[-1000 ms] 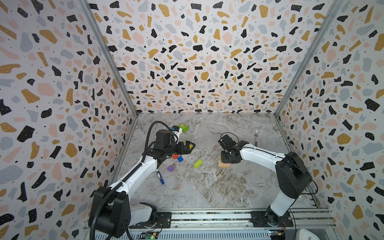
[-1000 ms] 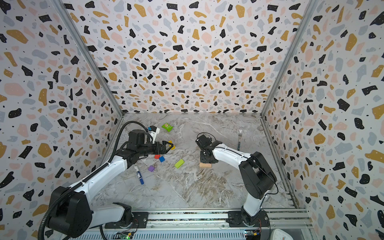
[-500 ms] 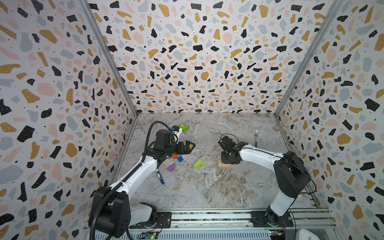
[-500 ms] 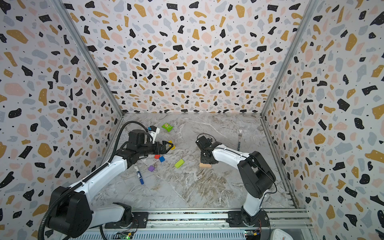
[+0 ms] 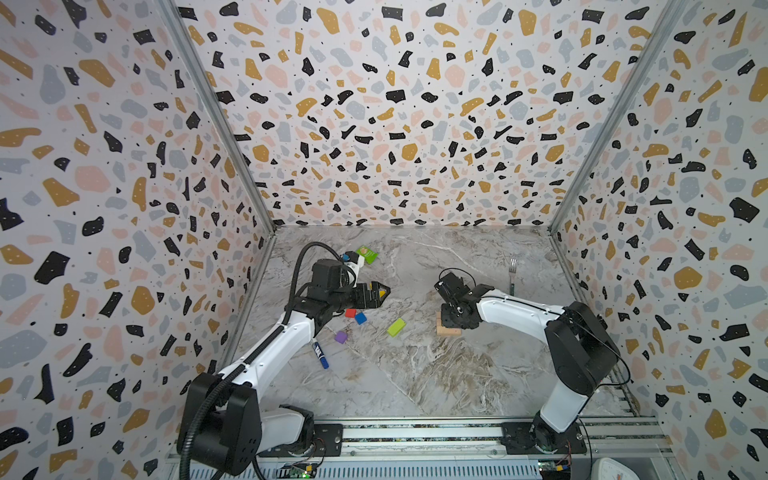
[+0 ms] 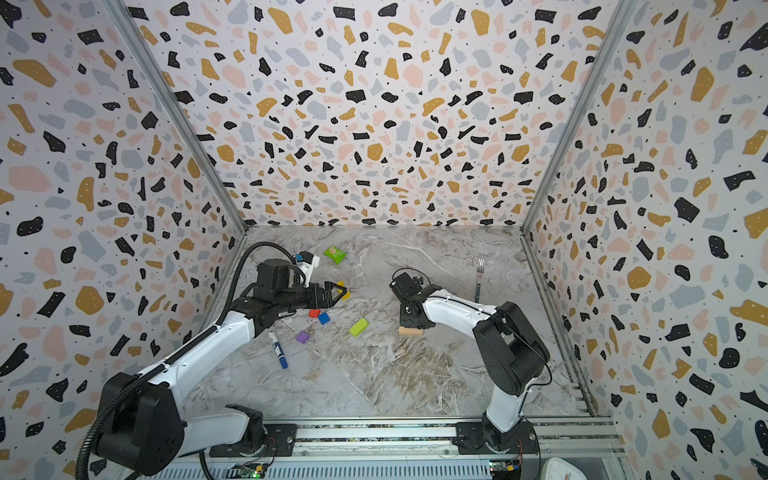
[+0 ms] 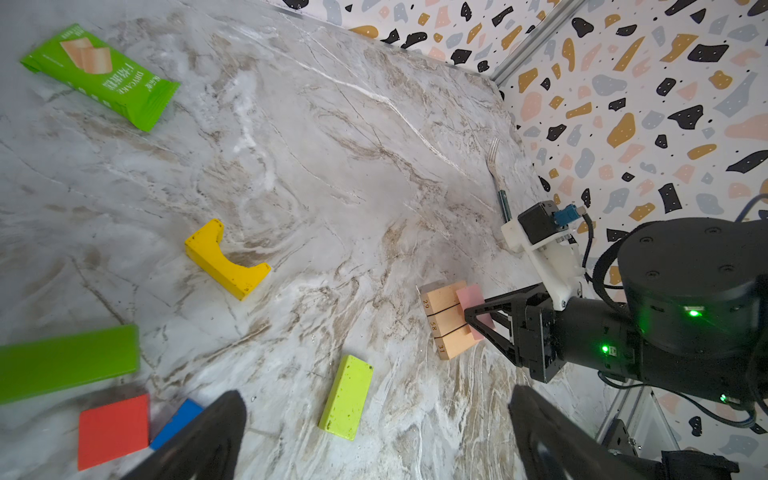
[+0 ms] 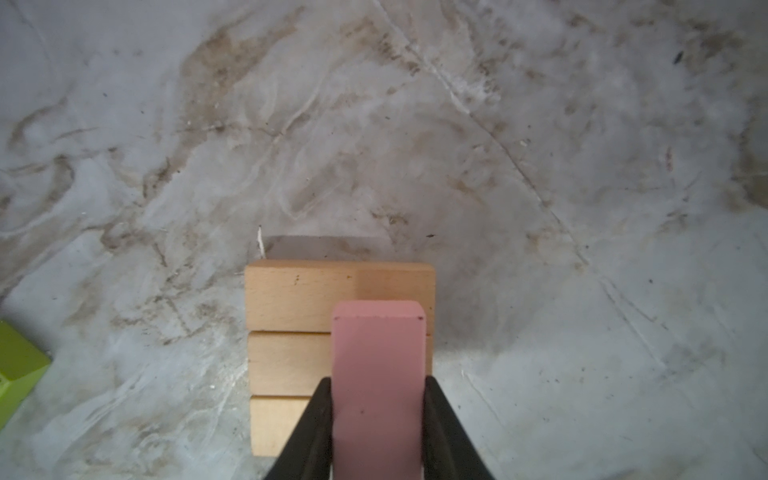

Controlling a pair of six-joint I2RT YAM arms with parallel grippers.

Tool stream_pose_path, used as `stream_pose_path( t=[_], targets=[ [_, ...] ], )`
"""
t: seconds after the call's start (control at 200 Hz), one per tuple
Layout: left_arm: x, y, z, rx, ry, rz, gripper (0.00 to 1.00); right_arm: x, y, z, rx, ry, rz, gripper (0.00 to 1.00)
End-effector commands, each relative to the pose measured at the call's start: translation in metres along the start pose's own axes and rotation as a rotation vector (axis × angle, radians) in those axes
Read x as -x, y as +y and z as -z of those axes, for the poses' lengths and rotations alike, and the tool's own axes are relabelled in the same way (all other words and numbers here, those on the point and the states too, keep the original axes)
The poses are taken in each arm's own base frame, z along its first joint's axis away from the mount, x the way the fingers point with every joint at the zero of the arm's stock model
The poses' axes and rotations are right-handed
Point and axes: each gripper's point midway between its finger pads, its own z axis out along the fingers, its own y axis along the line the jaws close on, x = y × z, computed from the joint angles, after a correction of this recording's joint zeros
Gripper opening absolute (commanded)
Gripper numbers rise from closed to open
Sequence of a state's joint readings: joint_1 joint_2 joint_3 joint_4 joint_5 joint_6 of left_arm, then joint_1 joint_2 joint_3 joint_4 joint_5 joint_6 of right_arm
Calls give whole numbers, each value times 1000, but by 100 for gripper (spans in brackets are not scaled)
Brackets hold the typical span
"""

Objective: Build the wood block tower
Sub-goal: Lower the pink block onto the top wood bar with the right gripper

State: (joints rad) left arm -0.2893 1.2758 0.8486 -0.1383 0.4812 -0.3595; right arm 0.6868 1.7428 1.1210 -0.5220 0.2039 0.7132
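Pink wood is clamped between the jaws of the right tool (image 8: 378,388): a pink bar (image 8: 378,345) is held crosswise over three tan bars (image 8: 291,299). These lie flat, side by side and touching, on the marble-patterned bench (image 5: 415,374), just toward 3 o'clock from its middle in both top views. Whether the pink bar rests on them cannot be told. The left tool (image 7: 376,403) is spread wide and empty, held above the 9 o'clock side of the bench. There a yellow notched arch (image 7: 224,262), a dark green bar (image 7: 66,361), and a red cube (image 7: 112,430) with a blue cube (image 7: 174,422) just beside it are seen. A purple cube (image 5: 341,337) lies toward 7 o'clock of the two. A lime bar (image 5: 396,327) lies alone between these and the tan bars. A green packet (image 5: 367,254) is seen at 11 o'clock, a fork (image 5: 513,274) at 2 o'clock and a marker pen (image 5: 320,353) at 8 o'clock.
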Motion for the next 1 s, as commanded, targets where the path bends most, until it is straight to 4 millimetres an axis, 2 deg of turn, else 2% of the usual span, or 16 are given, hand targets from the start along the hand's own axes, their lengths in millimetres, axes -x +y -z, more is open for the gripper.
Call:
stream_pose_path(
  t=[0.0, 0.551, 0.996],
  targets=[
    [7, -6, 2, -16, -30, -20, 100, -1, -3, -3, -27, -6, 10, 16],
    [7, -7, 2, -17, -30, -21, 100, -3, 0, -7, -22, -1, 7, 19],
    [8, -6, 3, -16, -31, -21, 100, -6, -1, -11, -34, 14, 10, 26]
  ],
)
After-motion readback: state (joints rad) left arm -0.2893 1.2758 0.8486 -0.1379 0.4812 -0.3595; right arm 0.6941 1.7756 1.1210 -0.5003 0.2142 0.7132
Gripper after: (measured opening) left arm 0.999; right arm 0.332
